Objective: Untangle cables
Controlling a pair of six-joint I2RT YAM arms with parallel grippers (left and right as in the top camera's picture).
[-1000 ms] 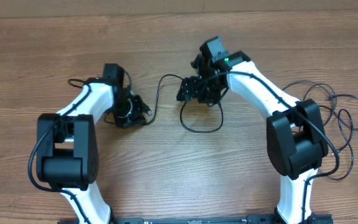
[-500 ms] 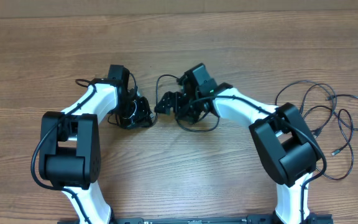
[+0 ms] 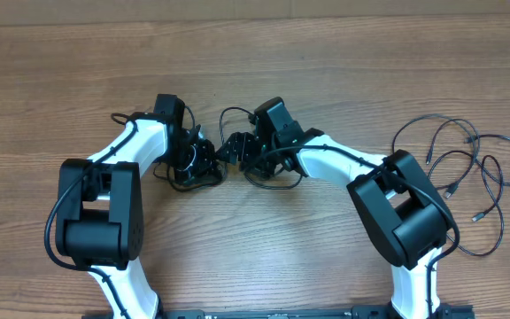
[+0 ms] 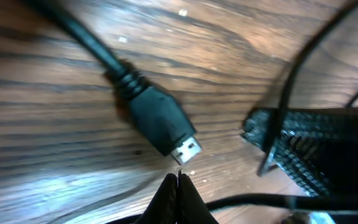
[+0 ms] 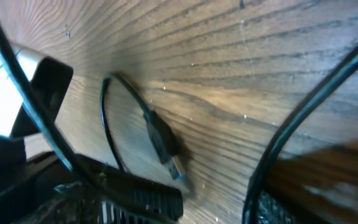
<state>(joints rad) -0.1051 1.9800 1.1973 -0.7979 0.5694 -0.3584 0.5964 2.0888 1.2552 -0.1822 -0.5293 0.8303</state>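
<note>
So, my left gripper point(image 4: 178, 182) was pinched fully shut, its tips just short of a cable plug point(image 4: 161, 124) lying flat on the table point(image 4: 36, 124). The plug's long axis ran diagonally, metal end pointing at those tips. My right gripper point(image 5: 219, 206) hung spread apart just beside it, and the other cables point(image 3: 467, 168) lay far right.

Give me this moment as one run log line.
task: untangling | left gripper: shut, tips by a cable plug | right gripper: open, close to left gripper | loose cables: right side of table, untouched
</note>
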